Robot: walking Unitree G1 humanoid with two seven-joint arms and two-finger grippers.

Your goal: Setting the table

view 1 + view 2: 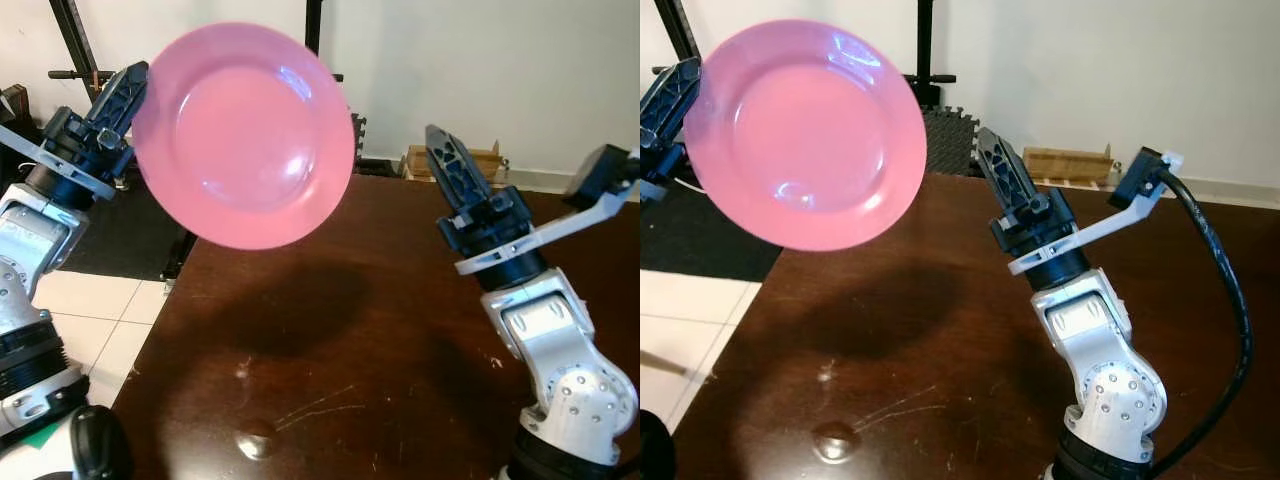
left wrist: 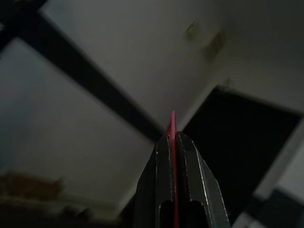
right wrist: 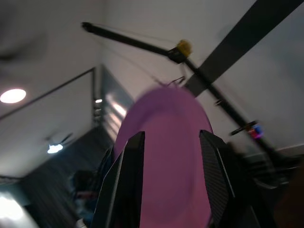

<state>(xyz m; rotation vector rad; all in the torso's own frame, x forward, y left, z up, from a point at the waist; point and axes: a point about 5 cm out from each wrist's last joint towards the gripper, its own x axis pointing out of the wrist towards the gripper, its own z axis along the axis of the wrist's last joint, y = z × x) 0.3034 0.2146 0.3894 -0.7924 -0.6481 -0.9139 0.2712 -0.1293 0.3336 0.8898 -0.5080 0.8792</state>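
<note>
Holding a pink plate (image 1: 243,135) by its rim, the left gripper (image 1: 128,92) keeps it up in the air above the near-left part of the dark wooden table (image 1: 380,340); the left wrist view shows the two black fingers (image 2: 159,185) pressed flat on either side of the thin pink edge. It looks like stiff, glossy plastic, so I judge it light and unlikely to shatter, yet slippery, and a pinch at one edge lets it swing or slide. A deeper bite on the rim seems the safest hold. The plate is tilted steeply, its hollow face turned toward the robot's head and slightly upward, its flat plane far from level with the tabletop. Being round, it has no long axis. The right gripper (image 3: 171,156) is raised over the table's right side, jaws apart and empty, pointing toward the plate
</note>
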